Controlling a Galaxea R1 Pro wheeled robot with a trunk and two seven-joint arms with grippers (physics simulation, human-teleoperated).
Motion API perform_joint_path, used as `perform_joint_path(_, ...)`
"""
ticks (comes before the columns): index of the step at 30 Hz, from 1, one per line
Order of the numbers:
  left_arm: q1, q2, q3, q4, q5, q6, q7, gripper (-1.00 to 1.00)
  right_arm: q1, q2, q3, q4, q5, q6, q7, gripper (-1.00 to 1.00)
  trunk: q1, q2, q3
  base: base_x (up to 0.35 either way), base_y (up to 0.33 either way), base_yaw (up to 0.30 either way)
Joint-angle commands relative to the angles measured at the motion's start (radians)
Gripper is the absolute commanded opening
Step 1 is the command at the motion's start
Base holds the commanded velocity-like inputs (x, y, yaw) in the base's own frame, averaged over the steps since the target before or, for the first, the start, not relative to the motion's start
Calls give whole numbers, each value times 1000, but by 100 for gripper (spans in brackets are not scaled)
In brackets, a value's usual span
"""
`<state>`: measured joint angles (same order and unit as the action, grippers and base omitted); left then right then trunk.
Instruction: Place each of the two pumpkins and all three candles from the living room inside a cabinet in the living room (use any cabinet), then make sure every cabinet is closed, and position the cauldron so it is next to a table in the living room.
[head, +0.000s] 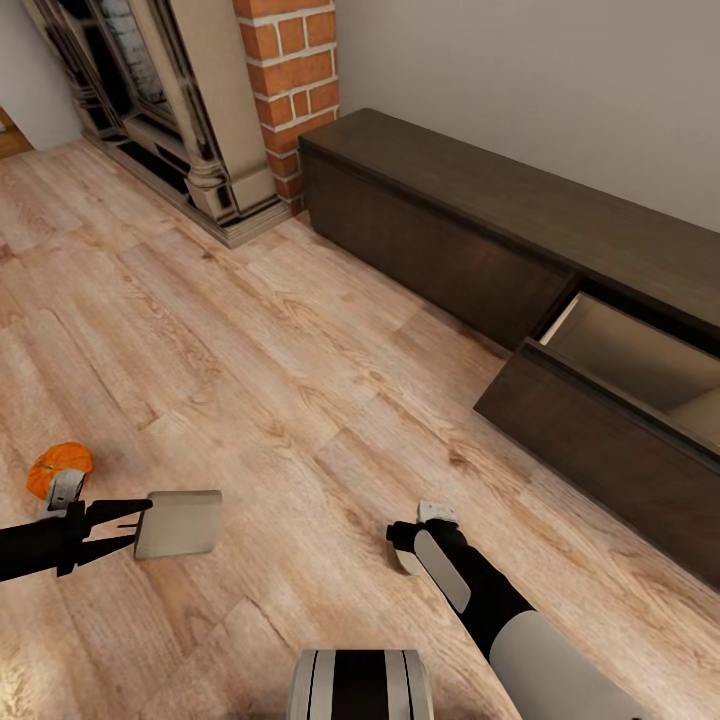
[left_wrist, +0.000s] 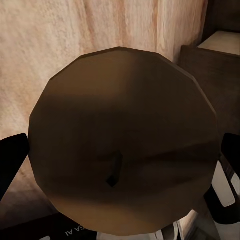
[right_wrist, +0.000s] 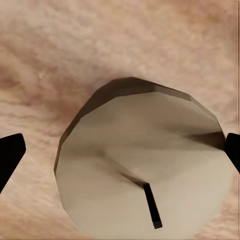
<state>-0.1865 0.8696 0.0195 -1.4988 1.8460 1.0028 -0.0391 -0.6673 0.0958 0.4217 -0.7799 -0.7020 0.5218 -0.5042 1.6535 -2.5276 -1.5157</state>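
Gripping a candle (head: 180, 523) in each end effector (head: 140, 523).

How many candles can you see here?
2: one candle held sideways in the left gripper, the other candle in the right gripper. A third may be out of sight.

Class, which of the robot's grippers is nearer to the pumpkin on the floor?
Left. The left gripper, holding a candle, is just beside the pumpkin; the right gripper is well across the floor from it.
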Motion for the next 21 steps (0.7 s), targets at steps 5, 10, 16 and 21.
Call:
perform_joint_path(5,-1,0,0,0,-4,3,-2,-100,0,2,3,34,-6,0,-14,100,0,0,-1,0,0,0)
perform_joint_path(10,-1,0,0,0,-4,3,-2,-100,0,37,3,37,-4,0,-22,100,0,0,-1,0,0,0)
perform_joint_path(16,-1,0,0,0,-4,3,-2,-100,0,52,4,46,-3,0,-34,100,0,0,-1,0,0,0)
perform_joint_path(21,-1,0,0,0,-4,3,-2,-100,0,54,4,48,-2,0,-37,100,0,0,-1,0,0,0)
